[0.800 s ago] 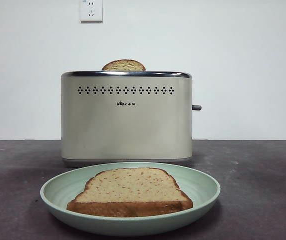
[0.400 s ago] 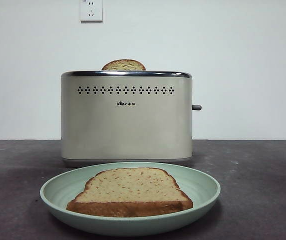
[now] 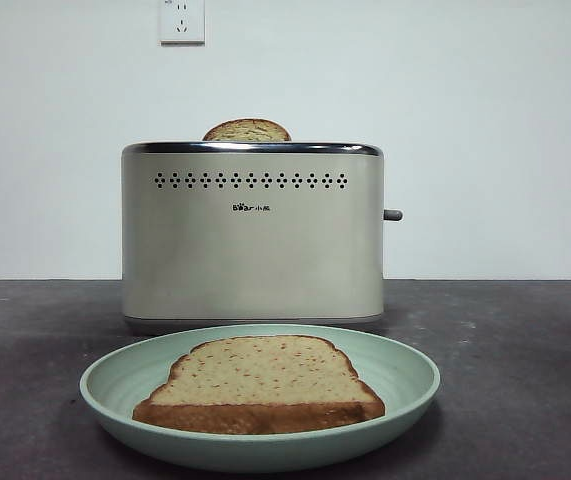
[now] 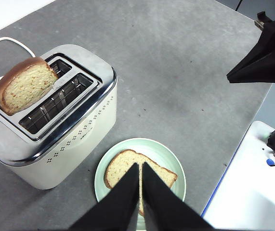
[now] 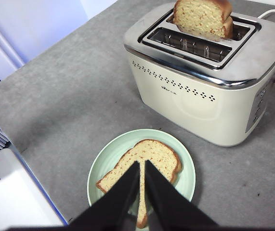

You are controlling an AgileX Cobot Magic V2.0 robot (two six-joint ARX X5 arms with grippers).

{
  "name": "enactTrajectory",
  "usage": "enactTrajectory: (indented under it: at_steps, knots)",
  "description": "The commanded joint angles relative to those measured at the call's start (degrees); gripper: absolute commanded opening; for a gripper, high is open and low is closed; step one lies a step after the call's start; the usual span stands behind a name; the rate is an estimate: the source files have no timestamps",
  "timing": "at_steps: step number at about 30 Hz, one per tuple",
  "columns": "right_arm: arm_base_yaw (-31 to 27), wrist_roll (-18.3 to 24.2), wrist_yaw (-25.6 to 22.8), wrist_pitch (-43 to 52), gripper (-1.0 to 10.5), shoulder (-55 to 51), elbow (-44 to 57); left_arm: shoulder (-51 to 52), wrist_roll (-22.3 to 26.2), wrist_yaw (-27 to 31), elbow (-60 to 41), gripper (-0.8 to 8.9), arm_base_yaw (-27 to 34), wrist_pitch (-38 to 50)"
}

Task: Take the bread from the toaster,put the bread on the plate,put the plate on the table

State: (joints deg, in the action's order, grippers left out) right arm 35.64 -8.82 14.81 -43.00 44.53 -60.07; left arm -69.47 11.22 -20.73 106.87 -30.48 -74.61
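The bread lies flat in the mint-green plate, which rests on the table in front of the cream toaster. My left gripper is shut and empty, hanging high above the plate and bread. My right gripper is also shut and empty, high above the plate and bread. Neither gripper shows in the front view. A second slice stands in the toaster's rear slot, also seen in the left wrist view and the right wrist view.
The toaster's side lever sticks out on the right. A white cord runs behind the toaster. The right arm's black tip shows in the left wrist view. A white surface borders the table's edge.
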Motion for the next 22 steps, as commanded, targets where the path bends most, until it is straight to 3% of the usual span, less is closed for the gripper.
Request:
enactTrajectory:
  at_steps: [1,13,18,22]
  knots:
    - [0.5,0.5,-0.09,0.63,0.1,-0.17,-0.74,-0.96,-0.15,0.17,1.75,0.08,-0.28,0.66]
    - [0.5,0.5,-0.07,0.68,0.1,-0.2,-0.74,-0.92,0.46,0.17,1.7,0.08,0.68,1.86]
    - [0.5,0.5,-0.07,0.68,0.1,-0.17,-0.74,4.68,1.18,-1.68,-1.92,0.08,7.37,11.98]
    - [0.5,0.5,-0.07,0.72,0.1,-0.17,-0.74,13.29,0.09,-3.56,-12.83,0.08,14.03,25.46]
